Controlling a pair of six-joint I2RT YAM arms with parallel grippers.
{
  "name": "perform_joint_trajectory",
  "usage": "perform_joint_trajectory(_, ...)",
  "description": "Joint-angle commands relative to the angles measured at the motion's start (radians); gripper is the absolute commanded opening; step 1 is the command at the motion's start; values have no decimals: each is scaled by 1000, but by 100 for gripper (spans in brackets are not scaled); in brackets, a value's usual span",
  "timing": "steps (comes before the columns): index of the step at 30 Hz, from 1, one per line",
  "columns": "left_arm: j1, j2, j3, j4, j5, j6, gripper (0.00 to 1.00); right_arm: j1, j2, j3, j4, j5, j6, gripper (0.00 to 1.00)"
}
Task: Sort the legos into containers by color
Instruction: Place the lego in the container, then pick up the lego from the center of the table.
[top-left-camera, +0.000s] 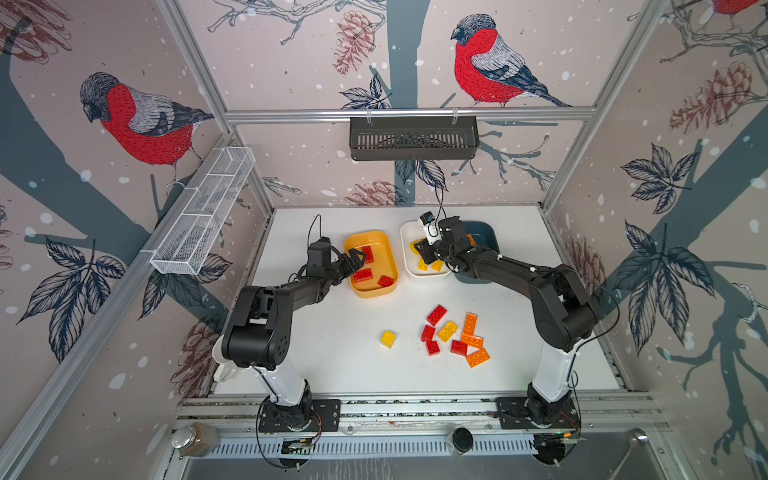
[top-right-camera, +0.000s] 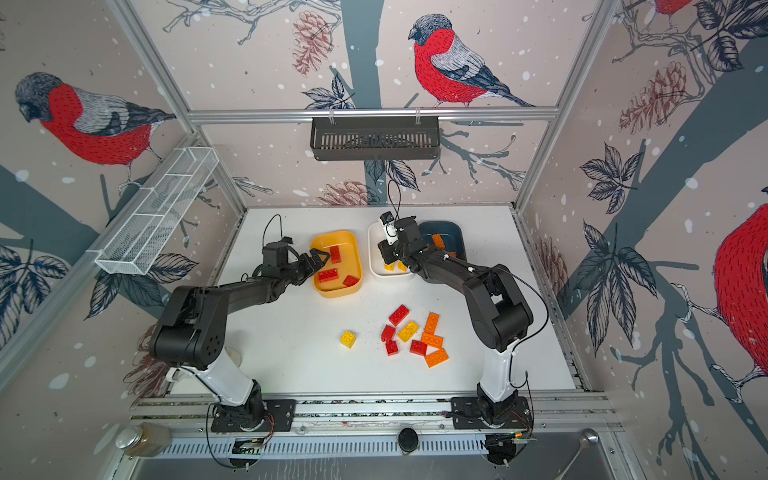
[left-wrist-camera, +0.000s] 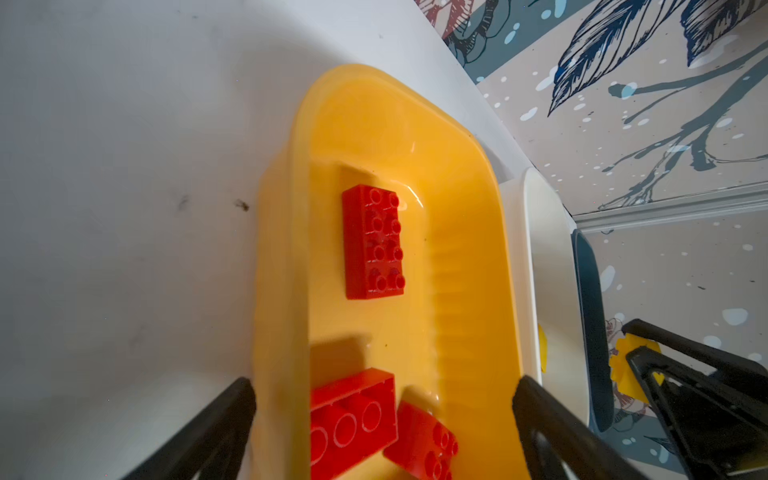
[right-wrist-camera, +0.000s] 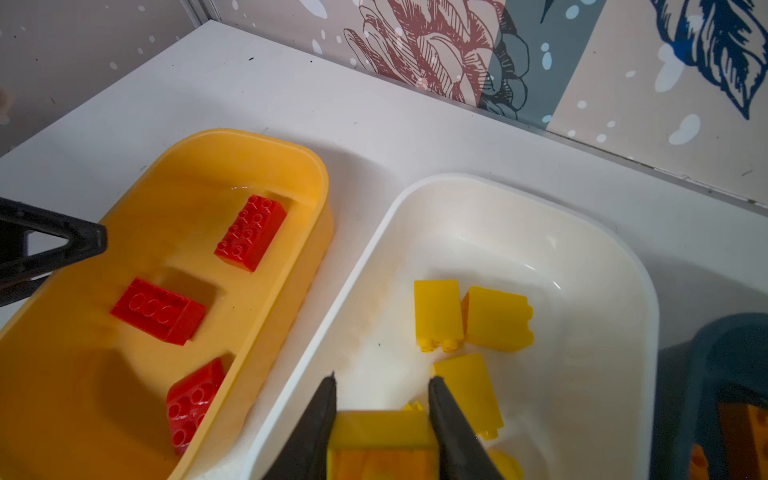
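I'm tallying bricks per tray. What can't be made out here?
- Teal tray: in both top views the right arm covers most; the right wrist view's edge cuts it. Orange bricks uncountable.
- White tray: right wrist view, the right gripper and its held yellow brick partly hide bricks beneath.
- Yellow-orange tray: left wrist view's edge cuts two red bricks.

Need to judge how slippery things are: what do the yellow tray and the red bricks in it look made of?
Yellow tray: likely moulded plastic, glossy; bright highlights on its floor, rounded rim. Red bricks: hard plastic, fairly shiny; crisp studs and sharp edges.
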Motion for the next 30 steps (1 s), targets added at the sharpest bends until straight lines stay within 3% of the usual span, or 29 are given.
perform_joint_trajectory(1,2,48,55,72,72,-5,97,5,27,40,-10,2,40,40)
perform_joint_trajectory(6,3,134,140,120,129,-18,97,5,35,63,-16,3,101,66)
perform_joint_trajectory(12,-2,187,179,146,199,-5,97,9,-80,-19,6,10,136,84)
perform_joint_trajectory(14,-6,187,214,128,213,22,97,9,-154,-91,37,22,146,99)
perform_joint_trajectory(18,-18,179,226,47,180,77,97,5,-302,-240,74,97,200,99)
perform_joint_trajectory(24,-20,120,243,-118,8,152,97,-15,-519,-470,14,237,326,99)
perform_joint_trajectory(30,-118,-14,260,-332,-277,270,97,-88,-708,-663,-74,292,532,99)
